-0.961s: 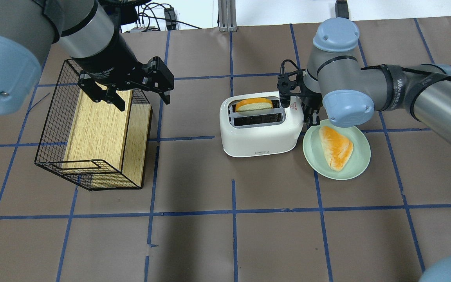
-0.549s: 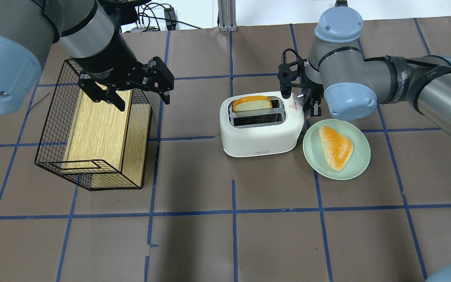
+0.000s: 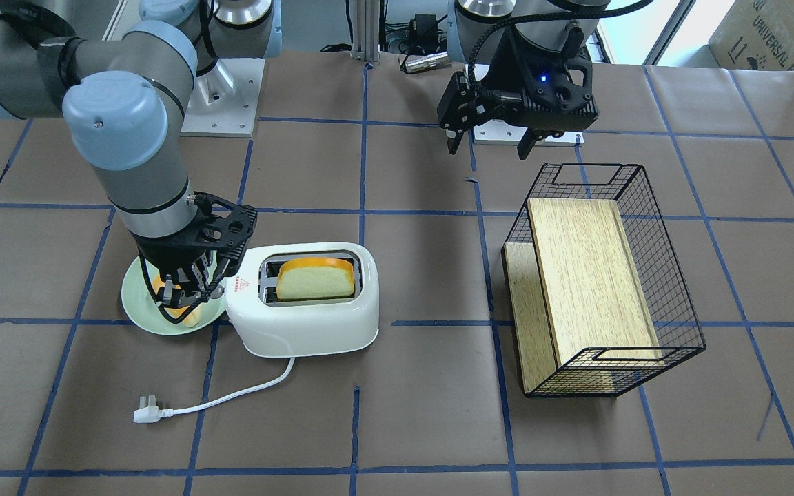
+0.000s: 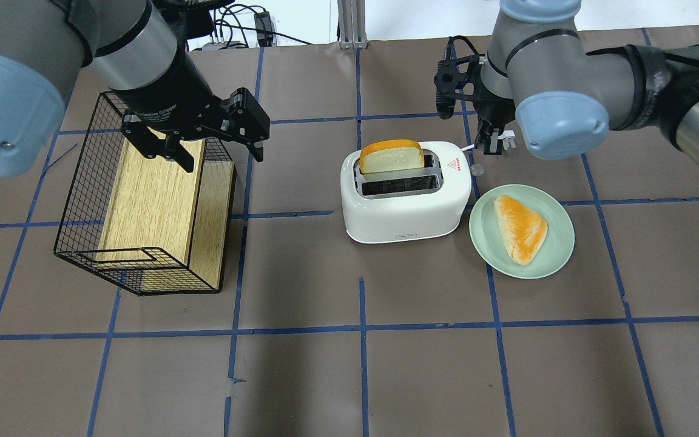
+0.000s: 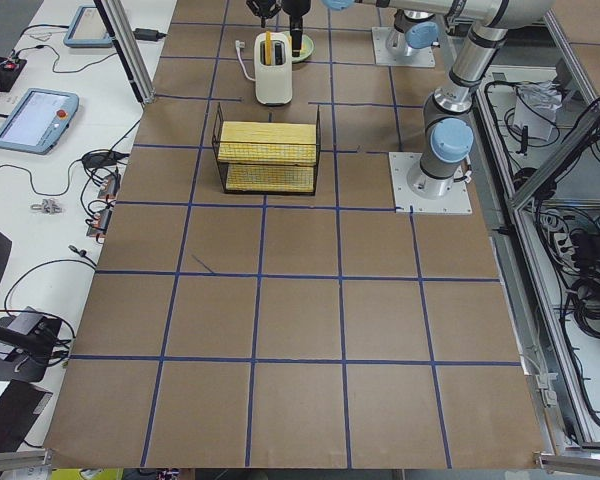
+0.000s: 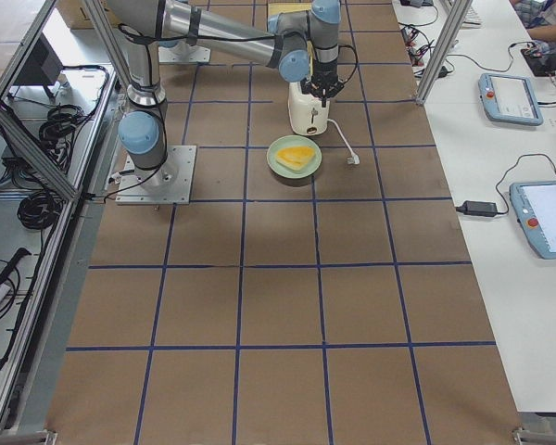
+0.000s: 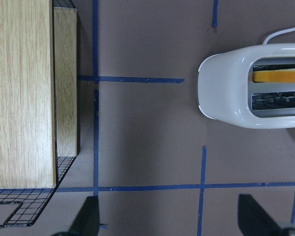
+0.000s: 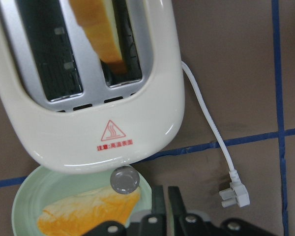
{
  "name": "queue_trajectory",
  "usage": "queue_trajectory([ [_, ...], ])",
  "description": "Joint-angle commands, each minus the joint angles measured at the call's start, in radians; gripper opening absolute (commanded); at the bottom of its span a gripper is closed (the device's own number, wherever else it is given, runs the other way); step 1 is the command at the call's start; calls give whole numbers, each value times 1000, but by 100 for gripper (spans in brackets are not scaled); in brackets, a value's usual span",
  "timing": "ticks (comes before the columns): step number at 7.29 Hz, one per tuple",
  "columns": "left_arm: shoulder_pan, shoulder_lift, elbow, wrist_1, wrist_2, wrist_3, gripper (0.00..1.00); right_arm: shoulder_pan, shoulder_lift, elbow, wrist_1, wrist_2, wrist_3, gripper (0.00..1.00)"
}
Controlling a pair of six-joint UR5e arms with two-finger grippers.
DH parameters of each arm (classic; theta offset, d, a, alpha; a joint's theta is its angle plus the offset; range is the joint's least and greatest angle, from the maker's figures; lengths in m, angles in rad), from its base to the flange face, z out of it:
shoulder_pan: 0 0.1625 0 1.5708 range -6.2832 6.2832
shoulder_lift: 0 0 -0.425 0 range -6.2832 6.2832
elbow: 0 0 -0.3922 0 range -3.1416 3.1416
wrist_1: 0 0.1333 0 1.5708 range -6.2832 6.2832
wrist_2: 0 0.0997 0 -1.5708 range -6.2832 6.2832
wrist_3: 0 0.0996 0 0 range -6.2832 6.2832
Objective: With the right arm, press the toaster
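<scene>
On the brown table (image 4: 325, 370), near its middle: the white two-slot toaster (image 4: 407, 206) is set on its base, one long side turned toward the robot.
Far slot: a bread slice (image 4: 391, 159) is stood in it on edge, and its orange crust rises above the toaster's top.
Knob end: the grey round knob (image 8: 124, 179) is pointed toward the pale green plate (image 4: 484, 246), which is placed just beside the toaster; a triangular toast piece (image 4: 520, 227) is laid on it.
Cord: it is led out on the side away from the robot, and the white plug (image 3: 145, 415) is laid on the table.
Right gripper (image 8: 163, 191): it is held in the air by the knob end, near the plate; the fingers are brought together, nothing is between them, and no contact with the toaster is seen.
Left gripper (image 4: 222, 155): it is held above the far edge of the black wire basket (image 4: 76, 206); the fingers are spread wide apart and nothing is gripped.
Basket: a wooden board (image 4: 149, 200) is kept inside it; it is placed well apart from the toaster, on the robot's left.
</scene>
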Motion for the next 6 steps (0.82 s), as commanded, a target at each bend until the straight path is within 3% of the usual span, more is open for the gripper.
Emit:
queue_trajectory([
  [1, 0, 0, 0, 0, 0, 0, 100, 2, -5, -176, 243, 9, 241, 20],
  [2, 0, 0, 0, 0, 0, 0, 100, 2, -8, -233, 306, 14, 348, 34],
  [3, 0, 0, 0, 0, 0, 0, 100, 2, -16, -255, 331, 6, 547, 76],
  [4, 0, 0, 0, 0, 0, 0, 100, -1, -29, -267, 334, 12, 748, 100],
  [6, 0, 0, 0, 0, 0, 0, 100, 3, -76, -287, 415, 17, 1034, 100],
])
